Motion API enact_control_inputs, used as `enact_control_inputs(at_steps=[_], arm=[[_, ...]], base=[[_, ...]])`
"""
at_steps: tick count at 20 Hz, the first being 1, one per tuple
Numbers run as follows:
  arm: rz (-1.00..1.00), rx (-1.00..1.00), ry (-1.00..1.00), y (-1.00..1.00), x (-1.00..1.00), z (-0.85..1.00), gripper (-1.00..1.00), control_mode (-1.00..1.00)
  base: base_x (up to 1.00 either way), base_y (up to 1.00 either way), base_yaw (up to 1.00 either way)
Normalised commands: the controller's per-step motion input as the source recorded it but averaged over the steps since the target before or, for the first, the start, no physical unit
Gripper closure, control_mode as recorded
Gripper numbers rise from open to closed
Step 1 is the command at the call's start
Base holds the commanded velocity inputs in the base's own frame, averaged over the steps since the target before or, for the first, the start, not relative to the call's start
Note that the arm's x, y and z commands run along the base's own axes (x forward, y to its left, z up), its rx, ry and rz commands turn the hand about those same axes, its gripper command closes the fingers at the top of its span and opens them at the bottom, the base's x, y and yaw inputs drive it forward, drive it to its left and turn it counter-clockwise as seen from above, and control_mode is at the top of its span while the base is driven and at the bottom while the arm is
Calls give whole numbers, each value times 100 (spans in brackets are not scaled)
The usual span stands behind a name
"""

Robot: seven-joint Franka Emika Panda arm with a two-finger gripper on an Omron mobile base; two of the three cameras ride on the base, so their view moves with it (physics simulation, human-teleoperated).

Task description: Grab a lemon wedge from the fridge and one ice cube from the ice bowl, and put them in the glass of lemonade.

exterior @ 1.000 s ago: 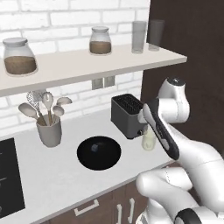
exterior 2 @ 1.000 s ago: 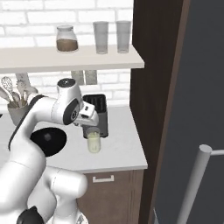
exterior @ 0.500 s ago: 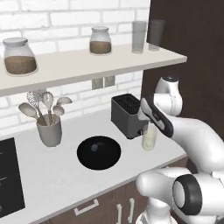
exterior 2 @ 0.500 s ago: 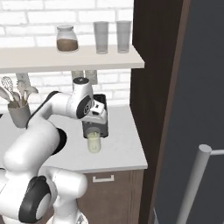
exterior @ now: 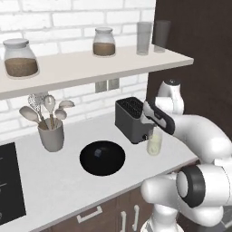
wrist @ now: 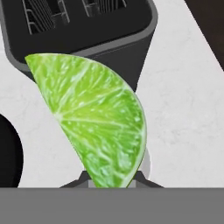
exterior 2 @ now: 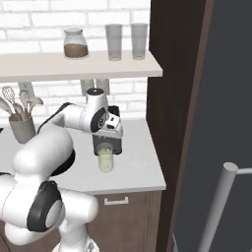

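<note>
Pincer (wrist: pixel 111 177), lemon wedge (wrist: pixel 96 118) beside toaster (wrist: pixel 83 26)

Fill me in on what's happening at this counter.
The white robot arm's tool is shut on a small yellow-green lemon wedge, holding it just above the small clear glass of pale lemonade. That glass stands on the white counter beside the black toaster. The wide black ice bowl sits to its left.

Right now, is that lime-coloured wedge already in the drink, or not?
Not in. The lemon wedge sits pinched in the hand, above the counter by the toaster.
</note>
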Motion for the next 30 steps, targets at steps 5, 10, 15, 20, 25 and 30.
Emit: enact_control_inputs(at_steps=[5,10,15,20,25,30], arm=[[0,0,-10,-24,-18,-17,100,-100],[0,0,-12,13,-25,0,100,-100],[0,0,-6,3,-20,-7,100,-100],[0,0,0,-15,0,-11,100,-100],[0,0,0,0,-7,-2,100,-100],[0,0,0,0,-6,-1,100,-100]], base=[[0,0,0],[0,0,0],[0,0,0],[0,0,0],[0,0,0],[0,0,0]])
